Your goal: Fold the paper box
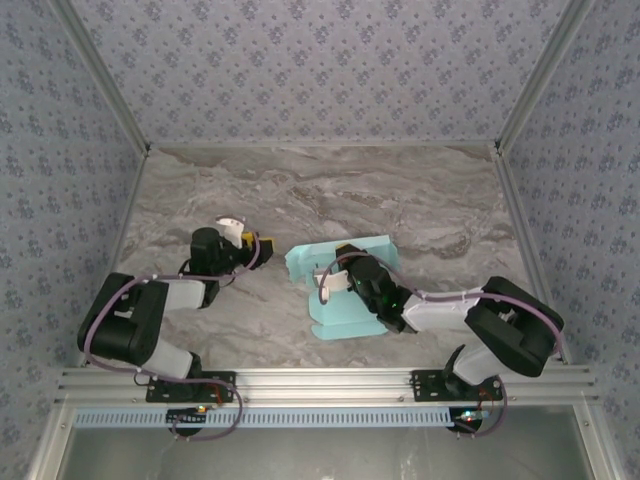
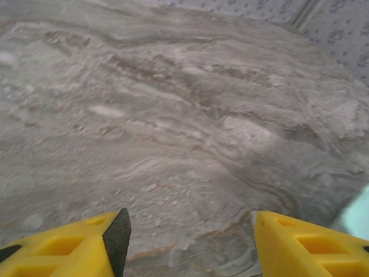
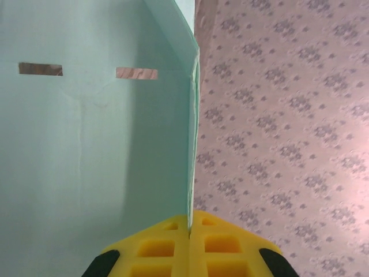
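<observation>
Risk: I think the light mint thin-card paper box [image 3: 86,144] could crease wrong or tear if the right gripper [image 3: 189,236] tugs hard, because nothing else pins it down.
Right gripper: pinched tight on the edge of a standing flap, with small slits [image 3: 136,73] ahead on its left.
Left gripper [image 2: 190,242]: wide apart, holding nothing, above the grey marble table [image 2: 173,115].
Box place: under the right gripper; a corner peeks just right of the left gripper.

A grey, marble-patterned surface [image 1: 300,190] is carrying the mint paper box [image 1: 345,323], which is lying just right of its middle, toward the near edge.
</observation>
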Available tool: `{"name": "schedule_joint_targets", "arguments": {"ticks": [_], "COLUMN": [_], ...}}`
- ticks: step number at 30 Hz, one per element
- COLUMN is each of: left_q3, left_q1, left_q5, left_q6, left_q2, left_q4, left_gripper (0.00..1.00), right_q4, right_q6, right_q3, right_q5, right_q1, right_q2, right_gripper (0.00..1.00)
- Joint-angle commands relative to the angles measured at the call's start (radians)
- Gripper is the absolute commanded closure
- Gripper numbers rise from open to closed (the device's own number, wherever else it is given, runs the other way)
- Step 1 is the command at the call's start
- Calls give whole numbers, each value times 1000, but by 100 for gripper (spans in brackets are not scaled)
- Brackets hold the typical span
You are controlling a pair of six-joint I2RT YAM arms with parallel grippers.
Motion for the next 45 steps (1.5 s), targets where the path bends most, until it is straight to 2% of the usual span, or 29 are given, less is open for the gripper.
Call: {"name": "schedule_joint_targets", "arguments": {"ticks": [1, 6, 9, 12, 16, 23, 30, 45], "left_q3": [15, 11, 12, 41, 33, 32, 37, 39], "left_q1": [2, -15, -62, -138, -196, -231, -235, -242], "left_q5": [22, 88, 119, 118, 126, 119, 198, 308], "left_q6": [-26, -95, -104, -60, -9, 95, 124, 187], "left_q2": [50, 145, 161, 149, 126, 65, 83, 105], "left_q4": [47, 156, 223, 172, 148, 14, 36, 55], "left_gripper": [40, 42, 43, 44, 48, 48, 48, 45], "right_q4": [76, 94, 113, 127, 161, 183, 227, 231], "right_q6": [-54, -59, -56, -57, -53, -18, 48, 85], "right_q3": [34, 34, 22, 13, -9, -26, -20, -43], "right_q5": [-69, -85, -75, -59, -44, -31, -5, -4], "right_q1": [7, 4, 3, 4, -1, -1, -6, -27], "right_q2": [10, 35, 55, 71, 90, 104, 112, 122], "right_gripper": [100, 100, 100, 100, 100, 100, 100, 100]}}
